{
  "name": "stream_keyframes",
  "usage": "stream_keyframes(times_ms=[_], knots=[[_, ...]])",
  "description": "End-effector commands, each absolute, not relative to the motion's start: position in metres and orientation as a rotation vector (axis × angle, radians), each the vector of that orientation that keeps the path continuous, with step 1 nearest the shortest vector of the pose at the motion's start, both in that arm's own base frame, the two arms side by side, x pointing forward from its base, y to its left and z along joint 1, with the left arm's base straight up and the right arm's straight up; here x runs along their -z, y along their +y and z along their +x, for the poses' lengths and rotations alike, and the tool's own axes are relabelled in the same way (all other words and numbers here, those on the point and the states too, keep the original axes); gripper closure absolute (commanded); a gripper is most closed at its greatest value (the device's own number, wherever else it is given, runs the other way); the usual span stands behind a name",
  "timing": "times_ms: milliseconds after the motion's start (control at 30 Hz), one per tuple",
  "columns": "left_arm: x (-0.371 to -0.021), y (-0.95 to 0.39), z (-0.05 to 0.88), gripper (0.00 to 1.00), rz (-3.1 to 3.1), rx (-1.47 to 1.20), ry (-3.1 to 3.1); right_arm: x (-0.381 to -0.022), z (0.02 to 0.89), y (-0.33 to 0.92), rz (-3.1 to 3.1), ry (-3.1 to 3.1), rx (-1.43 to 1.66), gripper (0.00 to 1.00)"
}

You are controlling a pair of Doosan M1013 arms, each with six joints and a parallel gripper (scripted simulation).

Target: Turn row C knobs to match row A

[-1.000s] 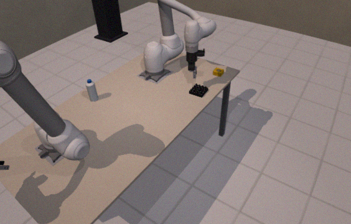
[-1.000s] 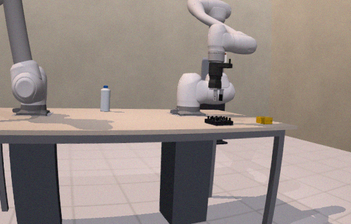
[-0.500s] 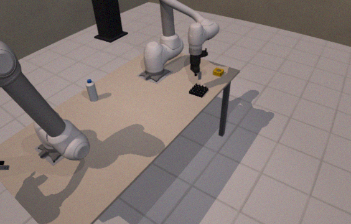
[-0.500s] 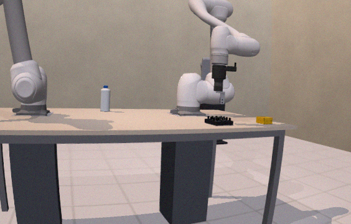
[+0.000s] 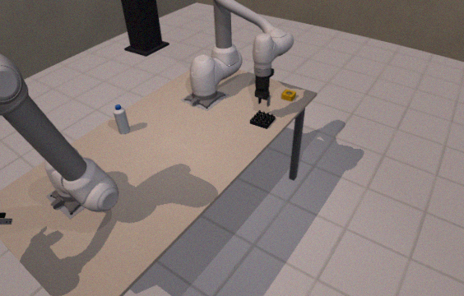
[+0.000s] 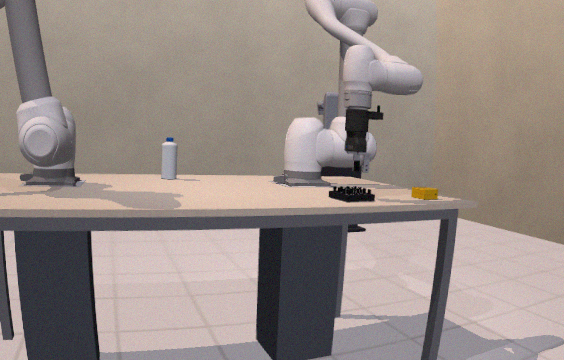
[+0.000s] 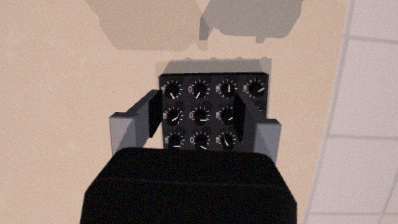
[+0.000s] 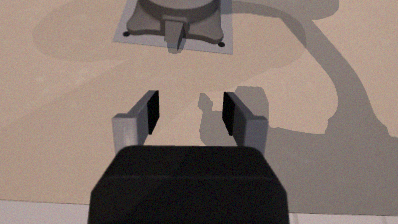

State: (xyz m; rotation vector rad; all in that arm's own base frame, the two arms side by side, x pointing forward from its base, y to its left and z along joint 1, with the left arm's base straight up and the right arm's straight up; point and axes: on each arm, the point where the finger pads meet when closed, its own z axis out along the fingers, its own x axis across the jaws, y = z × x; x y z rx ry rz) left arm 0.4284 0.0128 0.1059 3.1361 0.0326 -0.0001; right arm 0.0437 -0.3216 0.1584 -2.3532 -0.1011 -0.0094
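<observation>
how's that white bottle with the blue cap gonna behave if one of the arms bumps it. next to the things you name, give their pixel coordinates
The white bottle (image 5: 122, 121) (image 6: 169, 161) would probably tip if pushed high up, since it stands upright and is tall for its narrow base. Once down, its rounded body would likely roll. Its smooth-looking side may also slip in a loose grip.
</observation>
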Motion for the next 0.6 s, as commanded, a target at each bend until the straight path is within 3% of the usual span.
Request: stream_keyframes(times_ms=[0, 33, 567], knots=[[-0.106, 0.0129, 0.4293, 0.0, 3.141, -0.002, 0.056, -0.1588, 0.0437, -0.3219, -2.354, -0.101, 0.01, 0.0], [-0.106, 0.0129, 0.4293, 0.54, 3.141, -0.002, 0.056, -0.1588, 0.0437, -0.3219, -2.354, -0.101, 0.01, 0.0], [-0.106, 0.0129, 0.4293, 0.54, 3.141, -0.002, 0.056, -0.1588, 0.0437, -0.3219, -2.354, -0.101, 0.01, 0.0]])
